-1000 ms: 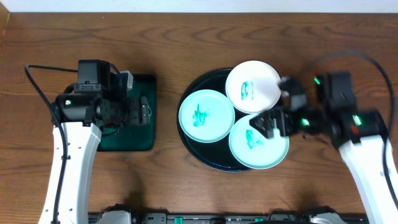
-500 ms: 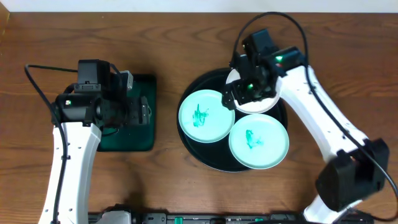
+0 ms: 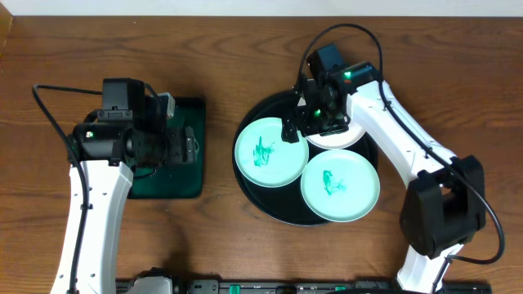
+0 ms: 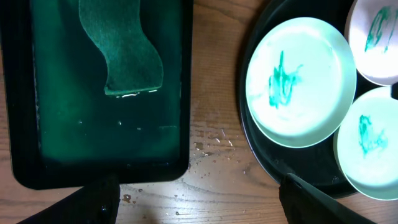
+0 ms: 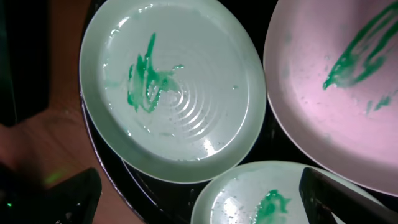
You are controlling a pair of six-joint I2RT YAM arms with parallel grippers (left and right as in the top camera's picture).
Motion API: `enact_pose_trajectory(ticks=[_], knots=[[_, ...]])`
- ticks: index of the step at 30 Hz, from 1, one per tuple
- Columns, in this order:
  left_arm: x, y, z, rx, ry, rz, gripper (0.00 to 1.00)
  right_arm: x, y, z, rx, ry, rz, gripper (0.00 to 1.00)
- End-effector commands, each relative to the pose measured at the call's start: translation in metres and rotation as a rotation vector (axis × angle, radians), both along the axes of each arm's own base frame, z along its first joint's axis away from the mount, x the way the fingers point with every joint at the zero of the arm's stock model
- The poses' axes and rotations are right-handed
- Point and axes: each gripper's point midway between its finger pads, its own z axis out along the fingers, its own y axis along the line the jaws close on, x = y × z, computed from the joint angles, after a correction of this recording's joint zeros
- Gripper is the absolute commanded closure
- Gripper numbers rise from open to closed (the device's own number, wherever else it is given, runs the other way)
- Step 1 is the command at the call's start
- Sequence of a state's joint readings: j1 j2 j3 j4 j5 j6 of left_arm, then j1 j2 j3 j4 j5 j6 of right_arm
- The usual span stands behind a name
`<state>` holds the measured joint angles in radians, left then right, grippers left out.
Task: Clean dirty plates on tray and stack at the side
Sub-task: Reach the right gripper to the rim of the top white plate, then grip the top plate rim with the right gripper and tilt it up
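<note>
While three smeared plates (image 3: pixel 271 152) wait unwiped, unstacked on the black tray (image 3: pixel 249 192), left end effector (image 3: pixel 187 147) and right end effector (image 3: pixel 301 124) hover empty, jaws apart.

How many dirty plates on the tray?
3, all smeared, on the tray: left mint plate, near mint plate at right, white plate far right. None seem hidden.

Crowded on the black tray (image 3: pixel 270 206): three plates (image 3: pixel 271 153) packed close together, barely any bare black between them. The right gripper (image 3: pixel 309 124) hangs over the white one's left edge, jaws wide, blocking approach from above. Open worktop (image 3: pixel 219 163) (wet in spots) separates this from the green tray (image 3: pixel 167 186).
</note>
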<state>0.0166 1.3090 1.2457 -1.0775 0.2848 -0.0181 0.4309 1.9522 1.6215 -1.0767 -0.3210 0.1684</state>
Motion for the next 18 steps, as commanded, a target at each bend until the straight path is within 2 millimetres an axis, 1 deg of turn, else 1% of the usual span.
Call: enact_pose_trajectory(ticks=[1, 4, 7, 12, 13, 16, 18], knots=[[0.002, 0.001, 0.005, 0.010, -0.014, -0.012, 0.18, 0.001, 0.005, -0.013, -0.019, 0.065, -0.104, 0.08], [0.002, 0.001, 0.005, 0.010, -0.014, -0.012, 0.17, 0.001, 0.004, -0.024, -0.036, 0.110, -0.168, 0.09], [0.002, 0.001, 0.005, 0.010, -0.014, -0.012, 0.18, 0.000, -0.001, -0.039, -0.075, 0.151, -0.225, 0.16], [0.002, 0.001, 0.005, 0.010, -0.014, -0.012, 0.17, -0.002, 0.001, -0.060, -0.099, 0.187, -0.221, 0.37], [0.001, 0.001, 0.005, 0.010, -0.013, -0.012, 0.18, -0.001, 0.001, -0.062, -0.101, 0.190, -0.222, 0.40], [0.002, 0.001, 0.005, 0.010, -0.014, -0.012, 0.17, 0.001, 0.002, -0.071, -0.104, 0.195, -0.222, 0.37], [0.002, 0.001, 0.005, 0.010, -0.014, -0.012, 0.18, 0.002, 0.002, -0.075, -0.104, 0.196, -0.226, 0.37]])
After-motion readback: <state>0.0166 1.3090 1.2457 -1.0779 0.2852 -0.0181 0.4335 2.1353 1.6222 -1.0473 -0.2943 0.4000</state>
